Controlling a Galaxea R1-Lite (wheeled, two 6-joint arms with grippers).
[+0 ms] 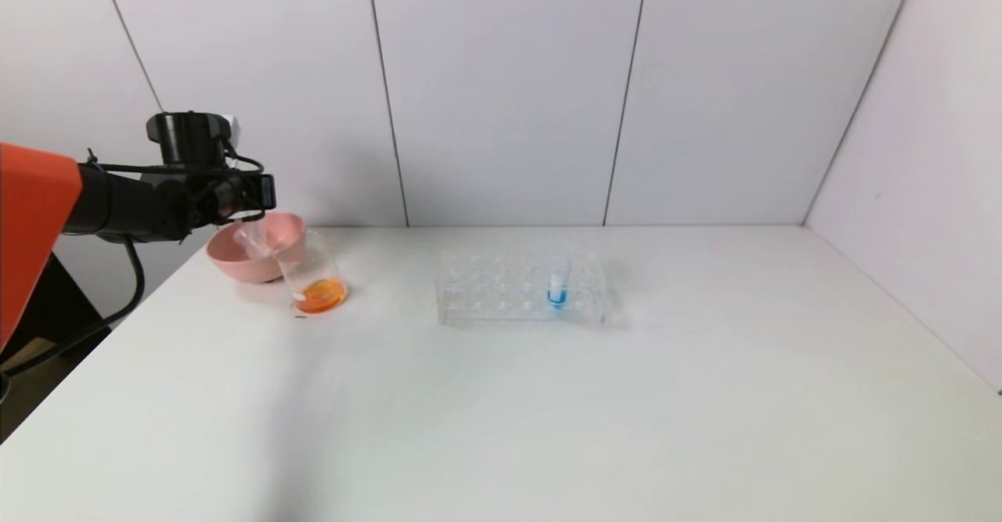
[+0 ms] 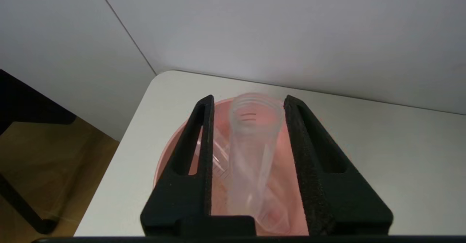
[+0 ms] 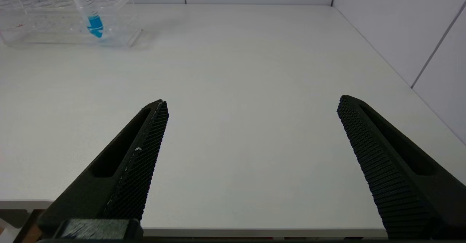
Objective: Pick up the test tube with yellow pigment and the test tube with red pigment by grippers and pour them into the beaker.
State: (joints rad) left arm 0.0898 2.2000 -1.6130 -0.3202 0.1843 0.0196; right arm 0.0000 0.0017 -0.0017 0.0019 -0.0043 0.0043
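My left gripper hangs over the pink bowl at the table's far left. In the left wrist view its fingers stand a little apart around an empty clear test tube. A gap shows between that tube and one finger, and the tube looks blurred. A second clear tube lies in the bowl. No tube shows yellow or red pigment. The beaker stands right beside the bowl with orange liquid in its bottom. My right gripper is open and empty over the table's front edge.
A clear tube rack stands mid-table and holds a blue-bottomed tube; the rack and the blue tube also show in the right wrist view. White walls close off the back and the right side. The table's left edge drops off next to the bowl.
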